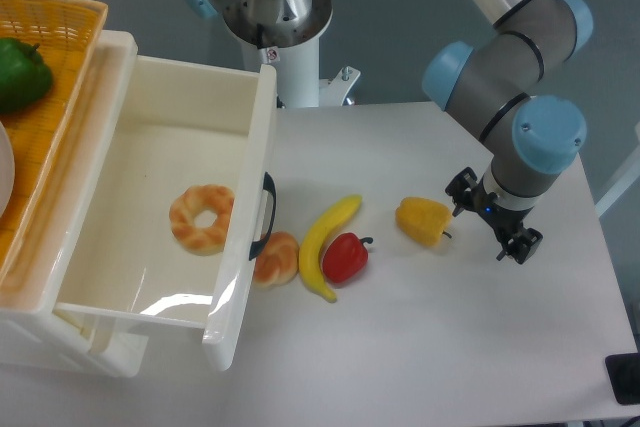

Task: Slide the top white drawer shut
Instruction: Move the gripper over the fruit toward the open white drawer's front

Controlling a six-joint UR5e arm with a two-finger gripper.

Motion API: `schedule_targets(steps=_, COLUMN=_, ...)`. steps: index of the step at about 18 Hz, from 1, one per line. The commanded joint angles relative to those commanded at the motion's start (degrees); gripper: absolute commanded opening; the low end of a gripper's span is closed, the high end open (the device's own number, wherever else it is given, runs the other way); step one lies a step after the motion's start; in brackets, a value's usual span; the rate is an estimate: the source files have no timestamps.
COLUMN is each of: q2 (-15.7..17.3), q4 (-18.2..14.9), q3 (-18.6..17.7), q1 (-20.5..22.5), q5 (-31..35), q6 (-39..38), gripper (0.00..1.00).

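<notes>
Cream-white top white drawer (160,137) — black handle (266,215), yellow banana (325,244), red pepper (345,258).

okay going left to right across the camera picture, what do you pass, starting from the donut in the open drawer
Donut inside the top white drawer → black handle → banana → yellow pepper → gripper. The bread roll and red pepper overlap the banana's span, so I left them out.
</notes>
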Motion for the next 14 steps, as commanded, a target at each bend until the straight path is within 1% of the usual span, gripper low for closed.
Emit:
schedule_targets(steps=5, q2=-0.4, q4=0.4, q3=0.1, q1=-1.0, q5=-0.1, q6=-0.8, gripper=1.0)
schedule_targets(steps=6, q2=-0.4, q4=0.4, q3=-0.4, q1=-1.6, q5=0.1, q6=-1.3, gripper=1.0)
schedule_targets(steps=7, q2=-0.4, q4=1.3, q3=-2.0, q1=-2.4, q5=0.0, q6=-2.7, gripper=1.0)
schedule_targets(steps=9, q2=1.0, q4=5.9, q3=-5.3, q1=-2.8, q5=-0.3, q6=-8.8, gripper=1.0)
schedule_targets(steps=10, q2=2.0, q4=6.2, q3=-6.1, q1=-3.2, q5=-1.4, q6=-11.1, gripper=1.0)
schedule_targets(steps=12, q2=4.1, q4=6.2, q3=-7.2, q1=-3.8, q5=-5.6, q6=-12.6, gripper=1.0)
schedule_targets(steps=14, q2=6.1, q4=6.2, q3=-8.7, q1=-4.0, q5=-6.8, q6=-15.1, gripper=1.0)
